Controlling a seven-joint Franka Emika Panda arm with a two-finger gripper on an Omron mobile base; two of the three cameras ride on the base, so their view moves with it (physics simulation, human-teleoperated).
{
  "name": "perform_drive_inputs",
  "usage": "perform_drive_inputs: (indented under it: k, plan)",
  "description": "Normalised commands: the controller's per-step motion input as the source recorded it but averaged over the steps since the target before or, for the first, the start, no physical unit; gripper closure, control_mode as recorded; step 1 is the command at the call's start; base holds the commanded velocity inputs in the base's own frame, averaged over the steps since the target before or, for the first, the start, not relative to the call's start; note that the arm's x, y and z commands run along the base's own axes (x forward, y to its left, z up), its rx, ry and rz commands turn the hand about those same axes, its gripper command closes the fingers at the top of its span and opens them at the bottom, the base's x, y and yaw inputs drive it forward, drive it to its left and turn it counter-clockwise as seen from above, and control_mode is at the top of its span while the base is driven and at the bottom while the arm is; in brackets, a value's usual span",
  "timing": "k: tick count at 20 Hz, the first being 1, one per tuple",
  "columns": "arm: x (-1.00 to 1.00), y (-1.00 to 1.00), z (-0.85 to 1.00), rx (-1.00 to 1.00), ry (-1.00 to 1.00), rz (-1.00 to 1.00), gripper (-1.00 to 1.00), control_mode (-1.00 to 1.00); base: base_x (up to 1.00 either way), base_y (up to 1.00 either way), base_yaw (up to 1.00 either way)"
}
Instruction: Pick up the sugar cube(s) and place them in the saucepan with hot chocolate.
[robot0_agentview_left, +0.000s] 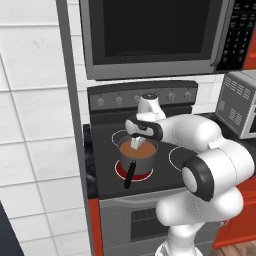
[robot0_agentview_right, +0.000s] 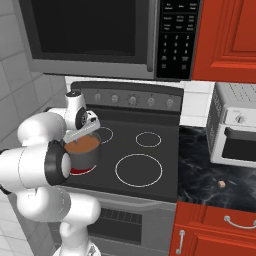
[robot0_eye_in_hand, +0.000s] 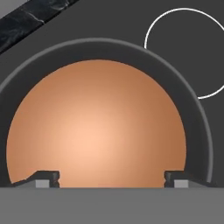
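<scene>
While the two-finger gripper (robot0_eye_in_hand: 112, 178) hangs over the small grey metal saucepan (robot0_agentview_left: 136, 155) of reddish-brown hot chocolate (robot0_eye_in_hand: 96, 131), fingers spread wide, empty; tiny tan sugar cube (robot0_agentview_right: 221, 184) lies on the black marbled counter (robot0_agentview_right: 200, 175).

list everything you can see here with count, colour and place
small round grey metal saucepan: 1, black stick handle, on the red-glowing front left burner
smooth reddish-brown hot chocolate: fills the saucepan
tiny pale tan sugar cube: 1, on the black marbled counter right of the stove
black glass stove top: 1, white burner rings, grey knobs behind
dark microwave: 1, above the stove
silver toaster oven: 1, on the counter
red cabinets: above and below the counter
white arm's tool: 1, open, empty, over the saucepan
</scene>
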Motion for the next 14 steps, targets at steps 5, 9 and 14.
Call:
perform_drive_inputs:
  k: [5, 9, 14]
  plan:
    - [-0.23, -0.01, 0.17, 0.05, -0.05, 0.0, -1.0, -1.0, 0.0, 0.0, 0.0]
    - [-0.29, -0.08, 0.25, 0.1, -0.09, 0.0, -1.0, -1.0, 0.0, 0.0, 0.0]
    - [-0.23, -0.2, 0.21, 0.1, -0.09, 0.0, -1.0, -1.0, 0.0, 0.0, 0.0]
